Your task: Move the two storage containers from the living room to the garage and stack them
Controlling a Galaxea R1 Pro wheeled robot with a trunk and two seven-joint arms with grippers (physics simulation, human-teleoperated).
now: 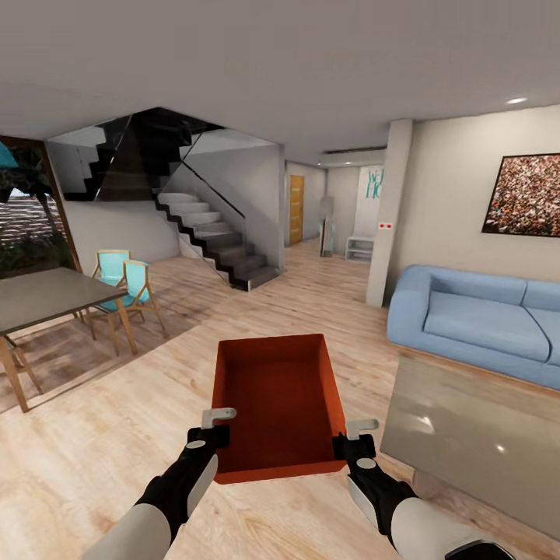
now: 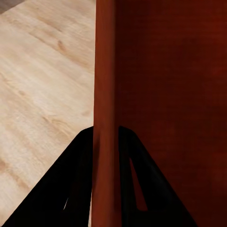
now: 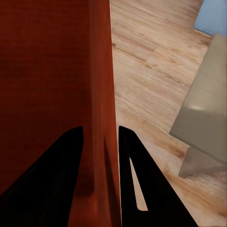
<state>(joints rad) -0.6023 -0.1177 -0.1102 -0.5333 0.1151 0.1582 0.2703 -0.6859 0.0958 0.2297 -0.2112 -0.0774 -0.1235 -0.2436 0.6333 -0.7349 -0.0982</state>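
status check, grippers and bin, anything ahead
Left gripper and right gripper each clamped on a side wall of storage container. Container held above wood floor. Coffee table close on right.

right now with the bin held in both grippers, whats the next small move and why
Probably roll forward toward the hallway with the orange door, keeping the storage container level. The left gripper and right gripper each clamp a side wall, the container is off the wood-plank floor, and the coffee table sits close on the right, so steer clear of it.

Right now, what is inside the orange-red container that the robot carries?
Nothing visible: the storage container shows a bare orange-red bottom in the head view. The strip just behind its near wall is hidden, as is the floor under it.
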